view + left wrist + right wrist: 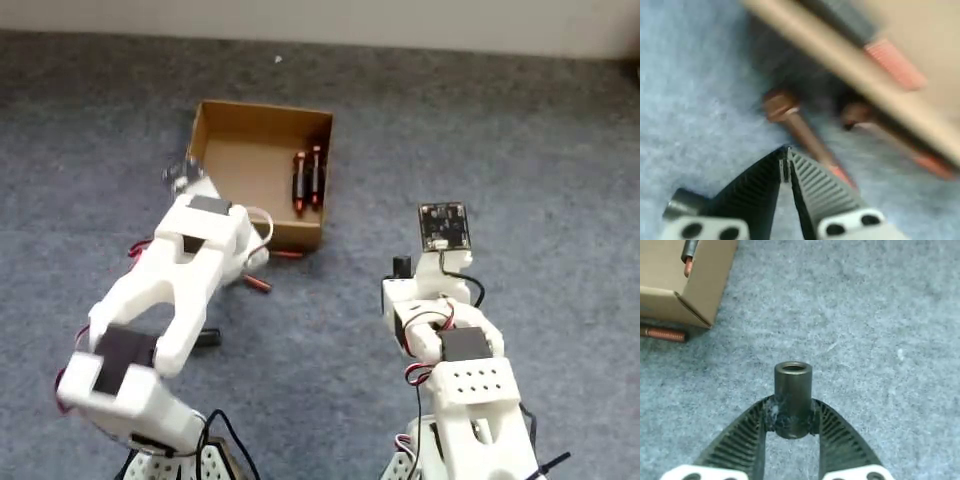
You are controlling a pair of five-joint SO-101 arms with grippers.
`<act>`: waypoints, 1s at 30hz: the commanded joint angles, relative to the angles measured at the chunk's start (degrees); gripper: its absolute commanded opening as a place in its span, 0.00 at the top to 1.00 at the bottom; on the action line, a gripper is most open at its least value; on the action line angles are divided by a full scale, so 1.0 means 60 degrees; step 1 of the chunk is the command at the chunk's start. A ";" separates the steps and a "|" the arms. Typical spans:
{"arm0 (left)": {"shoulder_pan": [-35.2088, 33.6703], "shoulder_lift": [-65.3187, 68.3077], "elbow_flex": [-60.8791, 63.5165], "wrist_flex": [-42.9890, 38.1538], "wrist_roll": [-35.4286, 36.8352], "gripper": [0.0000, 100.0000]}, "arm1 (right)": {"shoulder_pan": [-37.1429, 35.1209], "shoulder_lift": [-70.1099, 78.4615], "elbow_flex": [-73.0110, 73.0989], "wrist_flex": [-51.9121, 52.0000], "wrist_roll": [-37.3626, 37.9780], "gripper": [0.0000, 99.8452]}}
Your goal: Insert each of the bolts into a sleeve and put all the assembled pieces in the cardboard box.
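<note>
Across the grey carpet (520, 140) you have the cardboard box (262, 107) at the far side. Two assembled pieces (308, 180) lie side by side against its right wall.

Your left arm is bent down to the box's near wall. The left gripper (786, 162) has its claw together, with nothing between the ribbed pads. Its tips hang just beside the shank of a loose bolt (795, 125).

Your right gripper (792, 415) is well apart from the box, over bare carpet. It is clamped on a dark sleeve (792, 390), gripping the lower half with the open bore pointing away from the wrist.

The sleeve looks stiff, smooth and round. I would expect it to twist or slide if knocked on the mouth, so keep that squeeze firm and leave the upper half clear for the bolt.

The bolt lies flat on the carpet, its hex head toward the box and its threaded end under the claw. It looks thin, rigid and light. It will likely roll sideways under a pad, and the pile gives little room to get beneath it.

Take it across the plain shank close to the head. The head then stops it slipping through and the thread stays free to enter the bore.

A second bolt (662, 333) lies along the foot of the box wall, touching or nearly so. That one will be awkward to straddle.
</note>
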 commanded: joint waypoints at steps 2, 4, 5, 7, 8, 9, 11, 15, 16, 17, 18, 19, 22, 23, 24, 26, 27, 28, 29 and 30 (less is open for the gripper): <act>0.0051 -0.0066 -0.0139 0.0747 -0.0103 0.99 | 0.0095 -0.0227 -0.0081 -0.0227 -0.0059 1.00; 0.0037 -0.0286 -0.0139 0.1099 -0.0103 0.99 | 0.0095 -0.0227 -0.0081 -0.0227 -0.0059 1.00; 0.0037 -0.0520 -0.0125 0.1289 -0.0103 0.99 | 0.0095 -0.0227 -0.0081 -0.0227 -0.0059 1.00; 0.0037 -0.1194 -0.0110 0.1685 -0.0103 0.99 | 0.0095 -0.0227 -0.0081 -0.0227 -0.0059 1.00; 0.0037 -0.1604 -0.0081 0.1846 -0.0103 0.99 | 0.0095 -0.0227 -0.0081 -0.0227 -0.0059 1.00; 0.0037 -0.2044 -0.0081 0.1963 -0.0103 0.99 | 0.0095 -0.0227 -0.0081 -0.0227 -0.0059 1.00; 0.0037 -0.2938 -0.0066 0.2125 -0.0103 0.99 | 0.0095 -0.0227 -0.0081 -0.0227 -0.0059 1.00; 0.0051 -0.4139 -0.0066 0.2051 -0.0103 0.97 | 0.0095 -0.0227 -0.0081 -0.0227 -0.0059 1.00; 0.0051 -0.4198 -0.0066 0.2051 -0.0103 0.94 | 0.0095 -0.0227 -0.0081 -0.0227 -0.0059 1.00; 0.0066 -0.4183 -0.0081 0.2051 -0.0103 0.90 | 0.0095 -0.0227 -0.0081 -0.0227 -0.0059 1.00; 0.0066 -0.4125 -0.0066 0.2051 -0.0103 0.86 | 0.0095 -0.0227 -0.0081 -0.0227 -0.0059 1.00; 0.0066 -0.4022 -0.0066 0.2051 -0.0088 0.82 | 0.0095 -0.0227 -0.0081 -0.0227 -0.0059 1.00; -0.0198 -0.3480 -0.0081 0.2051 -0.0073 0.77 | 0.0095 -0.0227 -0.0081 -0.0227 -0.0059 1.00; -0.0330 -0.3260 -0.0095 0.2051 -0.0088 0.78 | 0.0095 -0.0227 -0.0081 -0.0227 -0.0059 1.00; -0.0505 -0.2996 -0.0139 0.1978 -0.0088 0.79 | 0.0095 -0.0227 -0.0081 -0.0227 -0.0059 1.00; -0.0813 -0.2469 -0.0139 0.1421 -0.0088 0.81 | 0.0095 -0.0227 -0.0081 -0.0227 -0.0059 1.00; -0.0945 -0.2205 -0.0139 0.1143 -0.0103 0.82 | 0.0095 -0.0227 -0.0081 -0.0227 -0.0059 1.00; -0.1018 -0.1927 -0.0125 0.0894 -0.0103 0.83 | 0.0095 -0.0227 -0.0081 -0.0227 -0.0059 1.00; -0.1077 -0.1634 -0.0139 0.0674 -0.0103 0.84 | 0.0095 -0.0227 -0.0081 -0.0227 -0.0059 1.00; -0.1077 -0.1385 -0.0139 0.0469 -0.0103 0.85 | 0.0095 -0.0227 -0.0081 -0.0227 -0.0059 1.00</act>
